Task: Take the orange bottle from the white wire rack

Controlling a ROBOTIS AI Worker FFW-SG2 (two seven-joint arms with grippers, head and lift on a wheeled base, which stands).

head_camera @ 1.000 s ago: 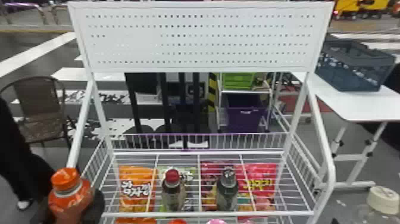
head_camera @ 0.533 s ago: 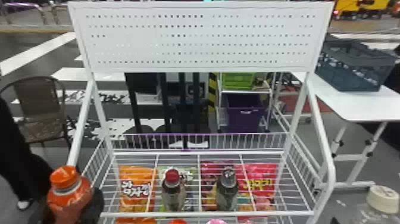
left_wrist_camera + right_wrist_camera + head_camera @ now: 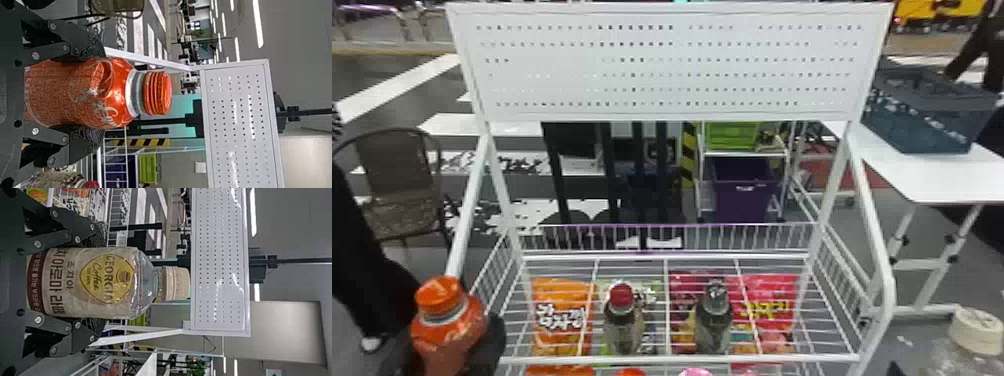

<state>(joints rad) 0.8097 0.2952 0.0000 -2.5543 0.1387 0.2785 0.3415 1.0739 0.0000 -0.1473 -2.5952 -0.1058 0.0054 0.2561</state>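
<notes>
Left gripper (image 3: 94,93) is clutching the orange bottle (image 3: 449,332), head view's lower left, right gripper (image 3: 98,280) is squeezing coffee (image 3: 147,282), and swinging inward would risk a rack (image 3: 682,358) knock!

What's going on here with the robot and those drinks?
The robot has a bottle in each grip. Its left fingers clasp the orange bottle, upright by the left side of the white wire rack; its right fingers clasp a pale-capped bottle near the other side. Two more bottles, one red-capped and one dark-capped, stand between them.
</notes>
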